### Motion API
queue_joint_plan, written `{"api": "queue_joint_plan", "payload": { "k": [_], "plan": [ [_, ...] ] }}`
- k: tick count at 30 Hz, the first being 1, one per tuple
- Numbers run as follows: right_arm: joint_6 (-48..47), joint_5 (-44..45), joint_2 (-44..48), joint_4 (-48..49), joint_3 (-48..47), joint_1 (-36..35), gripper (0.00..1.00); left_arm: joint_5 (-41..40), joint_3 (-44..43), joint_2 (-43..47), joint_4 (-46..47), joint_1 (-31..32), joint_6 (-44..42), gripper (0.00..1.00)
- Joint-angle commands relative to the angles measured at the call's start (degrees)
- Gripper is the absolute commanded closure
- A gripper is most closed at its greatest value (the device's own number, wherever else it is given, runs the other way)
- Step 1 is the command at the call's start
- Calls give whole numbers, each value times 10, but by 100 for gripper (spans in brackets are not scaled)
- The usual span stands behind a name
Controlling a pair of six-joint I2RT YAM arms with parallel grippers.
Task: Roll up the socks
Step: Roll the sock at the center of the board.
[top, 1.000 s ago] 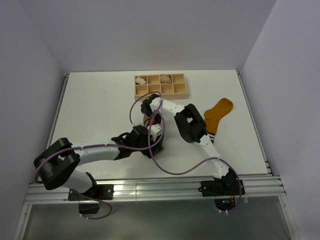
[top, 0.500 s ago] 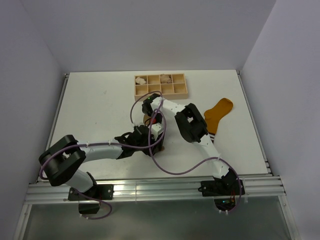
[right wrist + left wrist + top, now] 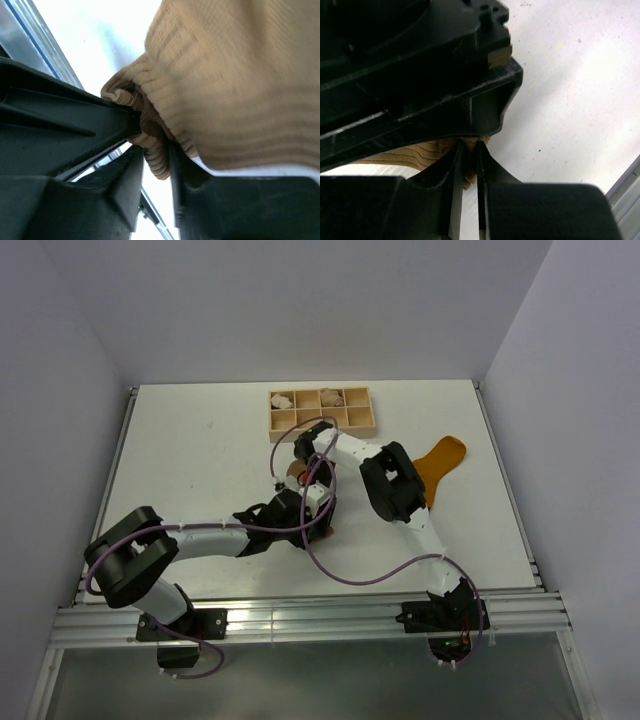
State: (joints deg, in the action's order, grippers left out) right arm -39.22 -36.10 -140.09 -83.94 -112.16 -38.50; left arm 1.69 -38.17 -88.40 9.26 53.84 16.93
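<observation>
The left claw (image 3: pixel 470 148) has narrowed, pinching the tan sock (image 3: pixel 422 156).

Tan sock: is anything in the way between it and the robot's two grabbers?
Nothing visible is in the way. The left gripper pinches the tan sock at its ribbed edge, and a fold of it sits between the fingers of the right gripper.

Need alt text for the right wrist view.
A fold of the ribbed tan sock is bunched between the black fingers of the right claw. The sock fills the upper right; white table and a metal rail show upper left.
</observation>
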Motion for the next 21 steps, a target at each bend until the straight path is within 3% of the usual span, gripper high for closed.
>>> {"api": "queue_joint_plan", "payload": {
  "k": [1,6,11,17,21],
  "plan": [
    [-4,45,55,148,16,33,62,32,9,-23,-57,14,13,100],
    [28,37,116,206,80,60,47,43,10,-26,-57,5,16,100],
    [70,40,169,240,129,83,41,56,20,-17,-51,-16,26,100],
    [197,67,244,337,208,118,38,90,10,-23,-57,-58,51,100],
    [313,90,342,472,299,135,37,124,-8,-32,-57,-86,81,100]
  ]
}}
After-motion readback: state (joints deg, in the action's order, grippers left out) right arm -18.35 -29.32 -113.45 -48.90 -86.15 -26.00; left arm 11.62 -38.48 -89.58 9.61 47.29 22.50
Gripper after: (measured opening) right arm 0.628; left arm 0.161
